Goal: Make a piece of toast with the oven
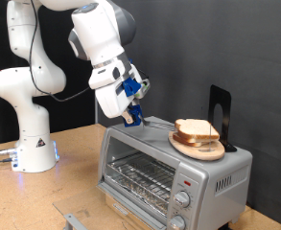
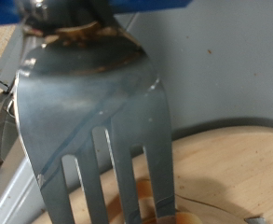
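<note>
My gripper (image 1: 133, 116) hangs over the end of the oven (image 1: 169, 171) at the exterior view's left, shut on the handle of a metal fork (image 1: 155, 122). In the wrist view the fork (image 2: 94, 112) fills the picture. Its tines reach over a round wooden plate (image 2: 234, 168), where a brown bread edge (image 2: 147, 198) shows between them. The plate (image 1: 199, 149) sits on the oven's top with bread slices (image 1: 197, 129) piled on it. No piece of toast apart from that pile is in view. The oven's wire rack (image 1: 140, 175) shows through the open front.
A black upright stand (image 1: 220, 110) rises behind the plate on the oven's top. The oven's round knobs (image 1: 183, 199) sit at its front, toward the exterior view's right. The arm's white base (image 1: 33, 149) stands on the wooden table (image 1: 73, 187) at the exterior view's left.
</note>
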Robot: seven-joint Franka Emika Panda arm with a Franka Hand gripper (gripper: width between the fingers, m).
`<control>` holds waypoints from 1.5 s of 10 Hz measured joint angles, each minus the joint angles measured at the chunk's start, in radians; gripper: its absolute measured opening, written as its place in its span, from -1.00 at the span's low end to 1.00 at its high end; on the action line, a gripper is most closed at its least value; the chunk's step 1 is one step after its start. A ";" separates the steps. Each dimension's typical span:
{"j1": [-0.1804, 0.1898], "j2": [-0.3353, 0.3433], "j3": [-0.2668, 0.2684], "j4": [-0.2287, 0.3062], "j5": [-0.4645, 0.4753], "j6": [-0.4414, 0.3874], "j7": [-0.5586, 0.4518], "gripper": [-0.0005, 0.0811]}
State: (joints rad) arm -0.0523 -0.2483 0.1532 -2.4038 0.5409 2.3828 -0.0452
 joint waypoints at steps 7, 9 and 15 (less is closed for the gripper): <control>0.003 0.060 0.075 0.053 -0.043 -0.001 0.121 0.16; 0.003 0.083 0.090 0.071 -0.052 0.012 0.179 0.16; -0.001 0.177 0.094 0.150 -0.097 0.053 0.273 0.16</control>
State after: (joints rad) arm -0.0528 -0.0708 0.2477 -2.2539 0.4435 2.4362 0.2275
